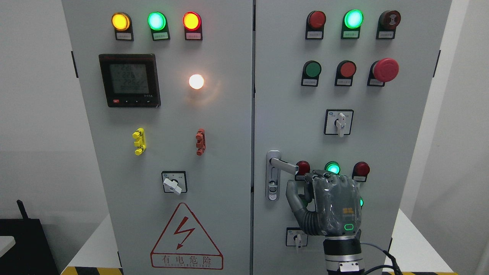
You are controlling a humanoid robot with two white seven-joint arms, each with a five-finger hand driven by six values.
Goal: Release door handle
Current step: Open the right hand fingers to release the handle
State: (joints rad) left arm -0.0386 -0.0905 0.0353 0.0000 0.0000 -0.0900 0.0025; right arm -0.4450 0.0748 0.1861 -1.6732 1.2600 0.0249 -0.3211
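Observation:
The silver door handle [283, 165] sits on the right door of the grey cabinet [382, 152]. Its lever sticks out to the right from a tall lock plate [272, 187], sloping slightly down. My right hand [307, 182] comes up from the bottom edge, with its back toward the camera, just right of and below the lever's free end. The thumb [293, 196] is spread to the left under the lever, and the other fingers [319, 175] bend toward the door past its tip. The lever's end shows bare, outside the hand. The left arm is out of view.
Around the hand are lamps, red [303, 167], green [332, 168] and red [361, 169], with a rotary switch [297, 237] below and another [339, 122] above. The left door [229, 152] has a meter [130, 80], lamps and a warning triangle [186, 238]. A cable [382, 254] trails from my wrist.

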